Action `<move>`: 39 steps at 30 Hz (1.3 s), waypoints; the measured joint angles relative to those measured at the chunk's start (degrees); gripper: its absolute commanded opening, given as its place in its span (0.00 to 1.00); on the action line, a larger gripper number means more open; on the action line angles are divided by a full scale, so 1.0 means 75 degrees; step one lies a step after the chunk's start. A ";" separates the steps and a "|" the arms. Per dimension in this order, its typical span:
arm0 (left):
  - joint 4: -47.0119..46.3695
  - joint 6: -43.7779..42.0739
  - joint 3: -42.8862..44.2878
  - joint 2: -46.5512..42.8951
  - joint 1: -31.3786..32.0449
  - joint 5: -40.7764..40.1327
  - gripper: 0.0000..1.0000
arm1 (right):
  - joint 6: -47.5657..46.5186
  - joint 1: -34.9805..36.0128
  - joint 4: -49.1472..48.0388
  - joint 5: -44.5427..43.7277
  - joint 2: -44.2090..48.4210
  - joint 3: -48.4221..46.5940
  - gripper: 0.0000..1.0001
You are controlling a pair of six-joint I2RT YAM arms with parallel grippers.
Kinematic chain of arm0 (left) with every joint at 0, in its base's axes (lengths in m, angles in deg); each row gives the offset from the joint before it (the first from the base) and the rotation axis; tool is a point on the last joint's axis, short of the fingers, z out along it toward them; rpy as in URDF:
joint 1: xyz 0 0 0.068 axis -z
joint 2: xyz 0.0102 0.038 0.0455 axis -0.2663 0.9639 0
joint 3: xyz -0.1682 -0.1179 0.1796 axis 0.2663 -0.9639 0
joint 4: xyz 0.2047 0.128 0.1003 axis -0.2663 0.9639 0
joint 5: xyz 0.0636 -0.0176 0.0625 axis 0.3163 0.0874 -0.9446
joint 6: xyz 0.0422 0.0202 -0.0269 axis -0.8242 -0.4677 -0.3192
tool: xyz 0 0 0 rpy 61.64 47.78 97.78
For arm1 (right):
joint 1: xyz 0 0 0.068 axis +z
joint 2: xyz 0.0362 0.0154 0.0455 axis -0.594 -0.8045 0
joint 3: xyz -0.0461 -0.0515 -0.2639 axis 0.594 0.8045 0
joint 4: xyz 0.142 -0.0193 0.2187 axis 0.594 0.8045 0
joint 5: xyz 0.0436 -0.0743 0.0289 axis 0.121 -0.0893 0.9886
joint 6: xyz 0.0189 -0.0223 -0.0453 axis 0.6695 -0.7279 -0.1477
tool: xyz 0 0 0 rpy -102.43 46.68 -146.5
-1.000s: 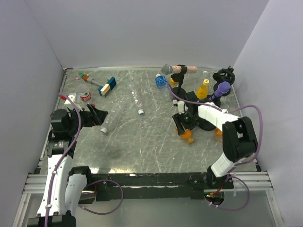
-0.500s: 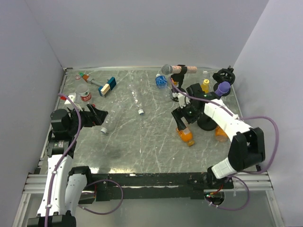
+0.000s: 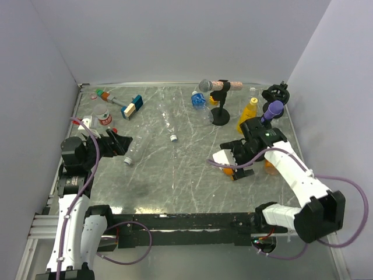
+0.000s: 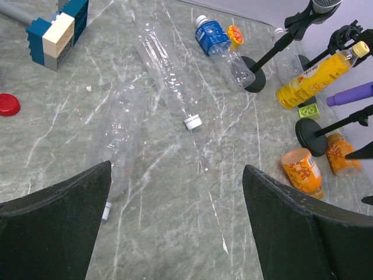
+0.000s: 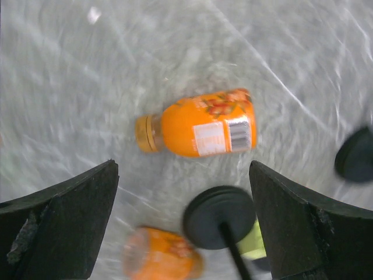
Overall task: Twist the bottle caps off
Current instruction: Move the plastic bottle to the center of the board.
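Note:
A squat orange bottle lies on its side with a gold-orange cap pointing left. My right gripper hovers open and empty above it; in the top view the gripper hides this bottle. A second orange bottle lies nearer, blurred; it also shows in the top view. My left gripper is open and empty over bare table. Ahead of it lie two clear bottles with white caps, a blue-labelled bottle and a yellow bottle.
Black microphone stand bases stand by the orange bottles. A grey microphone and a purple one stand at the back right. A blue-and-tan block and a loose red cap lie at the left. A green brick lies near the yellow bottle.
My right arm has swung out and its wrist has risen and turned, so the gripper now sits over the orange bottle and hides it from above. The left arm has not moved.

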 measured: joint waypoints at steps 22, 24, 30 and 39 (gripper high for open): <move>-0.0105 0.0064 -0.0204 0.0102 0.0000 0.0003 0.97 | -0.3503 0.0458 -0.0799 -0.1215 -0.2104 0.0044 0.99; -0.0105 0.0096 -0.0204 0.0102 0.0000 0.0006 0.97 | -0.3512 0.0458 -0.0807 -0.1110 -0.2124 -0.0108 0.99; -0.0114 0.0154 -0.0204 0.0146 0.0000 0.0087 0.97 | -0.3512 0.0443 -0.0854 -0.0801 -0.1670 -0.0015 0.99; -0.0251 0.0219 -0.0332 0.0114 0.0114 0.0402 0.97 | -0.0245 0.0376 -0.1154 -0.0460 -0.1594 -0.0315 0.97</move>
